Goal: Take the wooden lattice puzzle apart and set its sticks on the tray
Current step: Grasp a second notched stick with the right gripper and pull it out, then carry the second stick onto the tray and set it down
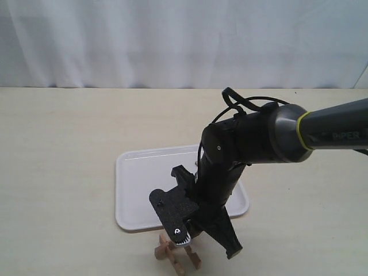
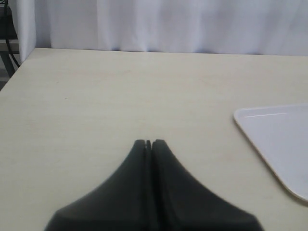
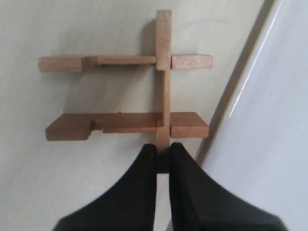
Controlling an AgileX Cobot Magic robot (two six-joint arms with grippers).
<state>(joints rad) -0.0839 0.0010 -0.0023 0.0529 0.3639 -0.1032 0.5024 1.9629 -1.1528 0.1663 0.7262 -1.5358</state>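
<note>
The wooden lattice puzzle lies on the table just in front of the tray's near edge. In the right wrist view three sticks of it show. Two parallel sticks are crossed by a third stick. Their other notches stand empty, and no fourth stick is in that view. My right gripper is shut on the near end of the crossing stick. The tray's rim runs right beside the puzzle. My left gripper is shut on nothing above bare table, and a tray corner lies beside it.
The right arm reaches in from the right and covers the tray's near right part. A white curtain closes off the back of the pale table. The visible part of the tray holds a bit of a wooden stick, by the right arm's edge.
</note>
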